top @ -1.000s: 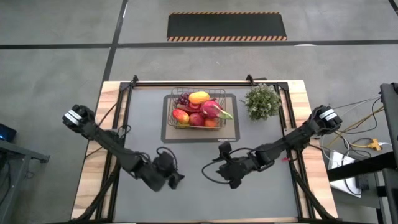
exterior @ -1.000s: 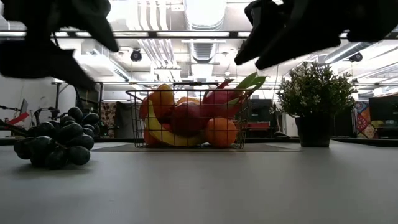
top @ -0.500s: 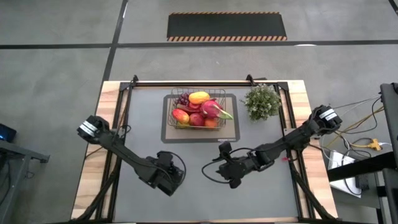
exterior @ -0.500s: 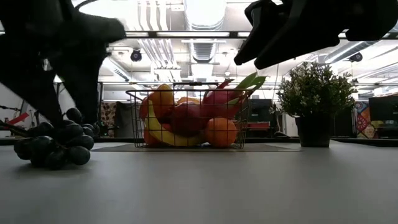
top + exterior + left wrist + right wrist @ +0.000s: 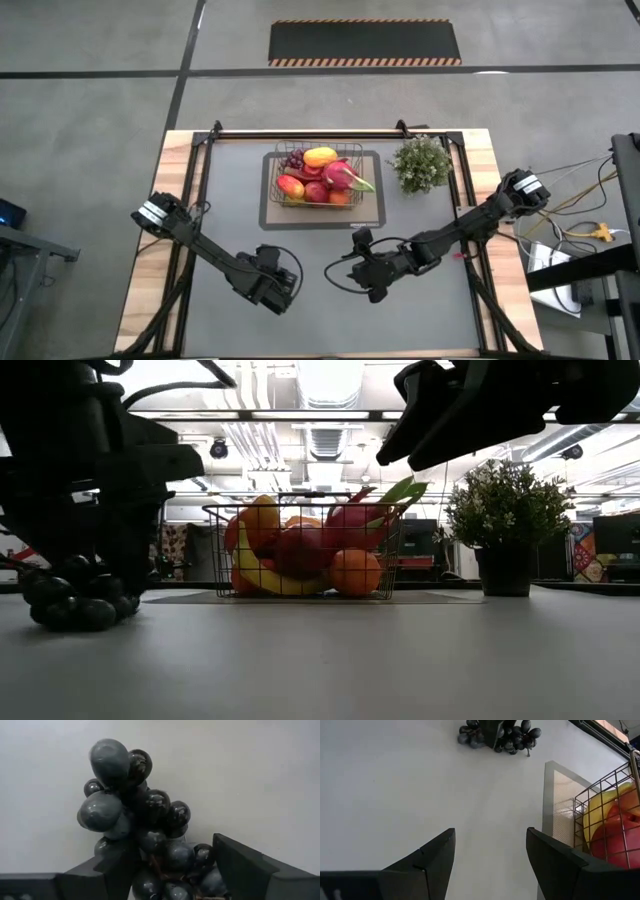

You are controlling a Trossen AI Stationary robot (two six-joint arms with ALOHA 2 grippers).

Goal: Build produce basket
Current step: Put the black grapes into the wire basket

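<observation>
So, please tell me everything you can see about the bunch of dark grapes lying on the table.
The bunch of dark grapes is a tight cluster of glossy, dark purple-black balls, plastic-looking. It rests on the grey table near its front left, apart from the wire basket. The left hand is down over it, one finger on each side of its lower part, not clearly clamped yet.

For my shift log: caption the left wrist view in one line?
Left pincer straddling a bunch of dark grapes on the grey table, fingers on either side, grip not yet confirmed.
</observation>
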